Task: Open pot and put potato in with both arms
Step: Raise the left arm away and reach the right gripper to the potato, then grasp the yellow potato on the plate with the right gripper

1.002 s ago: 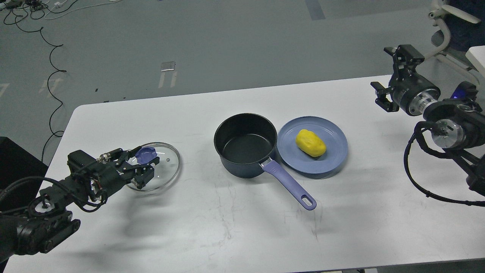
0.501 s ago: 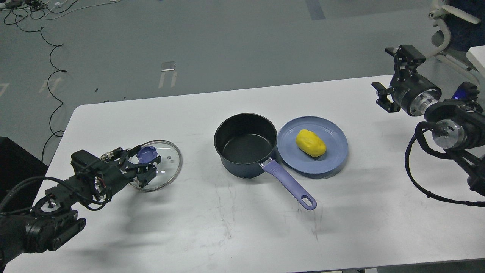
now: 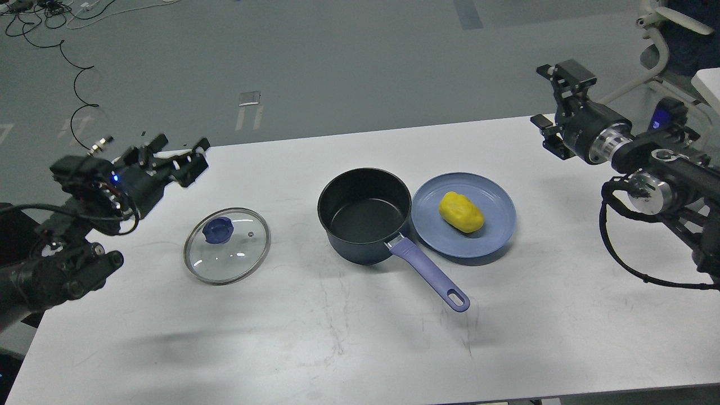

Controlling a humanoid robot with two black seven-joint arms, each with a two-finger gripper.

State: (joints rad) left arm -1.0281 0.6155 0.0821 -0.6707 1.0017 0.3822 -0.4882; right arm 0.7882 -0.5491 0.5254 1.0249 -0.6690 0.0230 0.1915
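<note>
The white table (image 3: 337, 337) carries everything, and the work is laid out along its middle. The dark saucepan (image 3: 364, 216) stands uncovered at the centre, its inside bare, with its purple handle (image 3: 430, 274) pointing toward the near right. Touching its right side is the blue plate (image 3: 495, 197), and the yellow potato (image 3: 461, 212) lies on the middle of that plate, long axis slanting from far left to near right. The glass lid (image 3: 226, 253) rests flat on the table well to the left of the pan, purple knob (image 3: 217, 230) up.

The opening half looks done, so the step in hand is, in my judgement, fetching the potato with the right arm. The right gripper (image 3: 554, 104) hangs above the far right corner, well apart from the plate; its jaws are apart. The left gripper (image 3: 180, 160) hovers off the far left edge, clear of the lid, jaws apart and holding nothing.

To do this well, come down over the potato from above, turn the wrist so the 2 fingers close across its short width, and grip its middle rather than an end, since the rounded skin may slip. Lift clear of the plate rim and the pan wall before moving left, then release low inside the pan.
</note>
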